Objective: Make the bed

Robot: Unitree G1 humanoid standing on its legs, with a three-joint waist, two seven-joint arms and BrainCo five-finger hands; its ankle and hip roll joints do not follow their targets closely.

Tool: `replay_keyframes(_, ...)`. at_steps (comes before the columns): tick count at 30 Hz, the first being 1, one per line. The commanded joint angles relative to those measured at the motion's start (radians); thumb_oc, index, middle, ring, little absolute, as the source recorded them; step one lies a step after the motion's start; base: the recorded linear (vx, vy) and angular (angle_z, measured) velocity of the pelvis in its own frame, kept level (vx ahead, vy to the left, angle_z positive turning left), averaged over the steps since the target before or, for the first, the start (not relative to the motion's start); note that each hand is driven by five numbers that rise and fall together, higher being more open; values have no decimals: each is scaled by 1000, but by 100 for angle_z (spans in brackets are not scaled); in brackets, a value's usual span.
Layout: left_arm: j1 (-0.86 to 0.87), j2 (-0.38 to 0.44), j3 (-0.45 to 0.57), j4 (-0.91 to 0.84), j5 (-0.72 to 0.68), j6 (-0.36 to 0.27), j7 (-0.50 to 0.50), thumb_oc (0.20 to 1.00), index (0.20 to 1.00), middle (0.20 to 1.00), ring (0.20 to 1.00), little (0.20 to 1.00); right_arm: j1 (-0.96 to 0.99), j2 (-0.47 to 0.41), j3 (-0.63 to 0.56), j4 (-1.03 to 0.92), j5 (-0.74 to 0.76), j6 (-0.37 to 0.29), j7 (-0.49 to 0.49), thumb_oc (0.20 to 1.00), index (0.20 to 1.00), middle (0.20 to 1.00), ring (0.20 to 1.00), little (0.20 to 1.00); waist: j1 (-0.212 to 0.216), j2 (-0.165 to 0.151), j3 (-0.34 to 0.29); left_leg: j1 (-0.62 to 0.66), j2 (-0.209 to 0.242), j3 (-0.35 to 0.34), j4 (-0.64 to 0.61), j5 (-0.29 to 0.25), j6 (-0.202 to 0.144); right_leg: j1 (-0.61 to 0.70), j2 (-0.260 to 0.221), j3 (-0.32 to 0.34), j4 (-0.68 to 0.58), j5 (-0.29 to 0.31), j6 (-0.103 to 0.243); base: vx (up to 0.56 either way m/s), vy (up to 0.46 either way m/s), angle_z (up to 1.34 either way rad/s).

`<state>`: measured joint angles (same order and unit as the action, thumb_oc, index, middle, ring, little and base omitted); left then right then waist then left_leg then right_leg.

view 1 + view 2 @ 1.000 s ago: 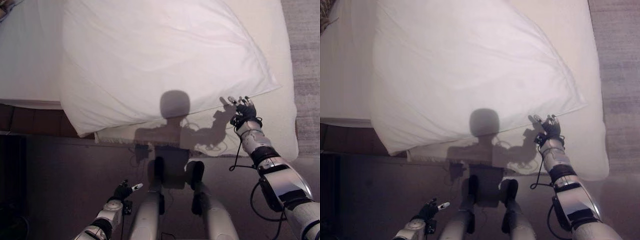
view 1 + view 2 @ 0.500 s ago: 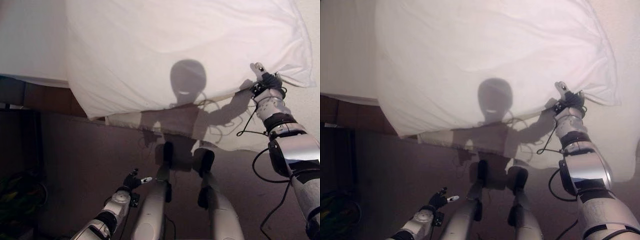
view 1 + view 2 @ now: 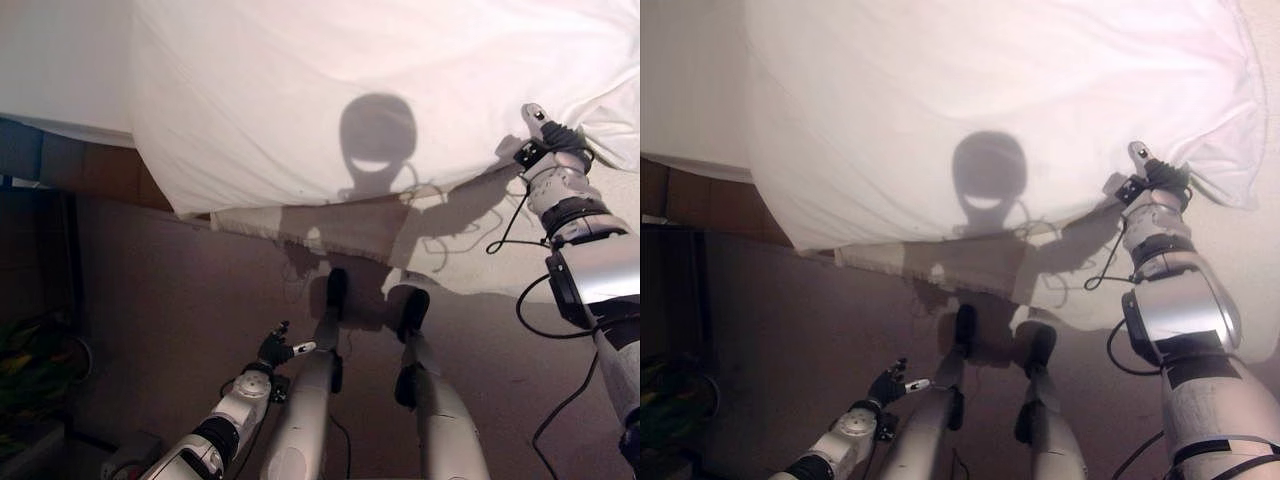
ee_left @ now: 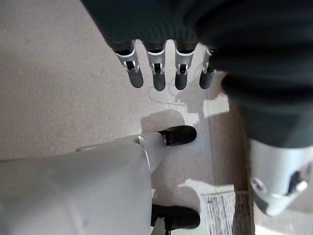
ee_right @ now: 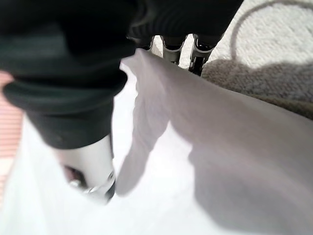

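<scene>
The white duvet [image 3: 330,90] lies spread over the bed [image 3: 60,70], its near edge hanging over the side toward six o'clock with a second, rougher-edged layer [image 3: 330,235] showing beneath it; the corner of the duvet sits at about two o'clock, and there the right hand [image 3: 548,150] is just closing on it, the cloth lying between thumb and open fingers [image 5: 171,49] as the right wrist view shows, a fold of white fabric running out from under the dark cover; the left hand [image 3: 275,350] hangs low at about seven o'clock over the floor [image 3: 150,320], fingers [image 4: 156,78] straight and loose, holding nothing; judging from this, the step in hand is gripping that corner to draw it out and square the cover on the mattress; to do it well the pinch should be firm on the seam rather than on loose cloth, the pull should run along the bed's edge and slightly upward so the fabric slides instead of bunching, and the tension should be eased off once the wrinkles fanning from the corner flatten; a sharp tug risks dragging the whole duvet off toward the floor, since the far corners are not held.
</scene>
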<state>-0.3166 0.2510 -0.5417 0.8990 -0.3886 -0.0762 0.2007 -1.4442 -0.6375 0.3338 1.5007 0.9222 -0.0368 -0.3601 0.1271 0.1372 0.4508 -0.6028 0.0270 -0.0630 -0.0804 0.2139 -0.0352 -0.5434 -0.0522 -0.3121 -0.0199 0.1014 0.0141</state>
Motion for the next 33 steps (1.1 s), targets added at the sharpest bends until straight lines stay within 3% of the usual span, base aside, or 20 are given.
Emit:
replay_keyframes(1,-27,44,-21,-33,-45,-17,32,1000,1000,1000,1000,1000,-150,-78,93,-91,-91,-8,3,200,200,200,200,200,25,-65,67,41,-89,28,-6,-26,-49,28,-43,24,47,0,101,14,-30,5)
replay_keyframes(4,-19,42,-18,-53,-68,-20,44,1000,1000,1000,1000,1000,-153,-73,86,-105,-84,-20,-22,200,200,200,200,200,25,-69,69,27,-91,20,-7,-21,-54,22,-42,11,41,3,102,12,-18,10)
replay_keyframes(8,-19,42,-21,-104,-90,-28,64,1000,1000,1000,1000,1000,-114,-31,27,-211,8,-106,-59,200,200,200,200,200,19,-75,69,32,-94,12,-7,-25,-52,24,-40,15,35,4,105,-1,13,6)
replay_keyframes(11,-15,60,-26,-164,-90,-36,66,1000,1000,1000,1000,1000,-106,-26,24,-258,25,-127,-64,200,200,200,200,200,15,-74,69,35,-96,14,-7,-25,-54,24,-43,18,34,9,107,-24,35,0)
replay_keyframes(16,2,97,-41,-325,-125,-55,44,1000,1000,1000,1000,1000,-52,4,-11,-481,54,-232,-110,200,200,200,200,200,-11,-73,69,49,-97,42,-7,-34,-56,29,-50,40,16,37,116,-37,77,0)
replay_keyframes(17,0,114,-52,-415,-151,-63,22,1000,1000,1000,1000,1000,-20,25,-31,-605,63,-278,-115,200,200,200,200,200,-27,-74,69,56,-96,55,-7,-37,-55,29,-49,55,8,49,120,-46,101,-9)
replay_keyframes(23,-60,150,-51,-649,-231,-90,19,1000,1000,1000,1000,1000,97,92,-64,-898,-6,-354,-152,200,200,200,200,200,-75,-109,60,84,-91,118,9,-55,-46,35,-46,118,-19,89,130,-63,96,-22)
replay_keyframes(28,-154,103,-50,-681,-338,-103,55,1000,1000,1000,1000,1000,170,131,-75,-1022,-55,-352,-172,200,200,200,200,200,-108,-144,48,92,-93,163,51,-86,-29,34,-50,158,-11,99,139,-80,72,-31)
replay_keyframes(33,-294,10,-95,-617,-582,-87,33,1000,1000,1000,1000,1000,312,179,-68,-1145,-55,-320,-137,200,200,200,200,200,-160,-173,31,122,-96,200,73,-105,-11,43,-56,191,-1,109,147,-55,42,-26)
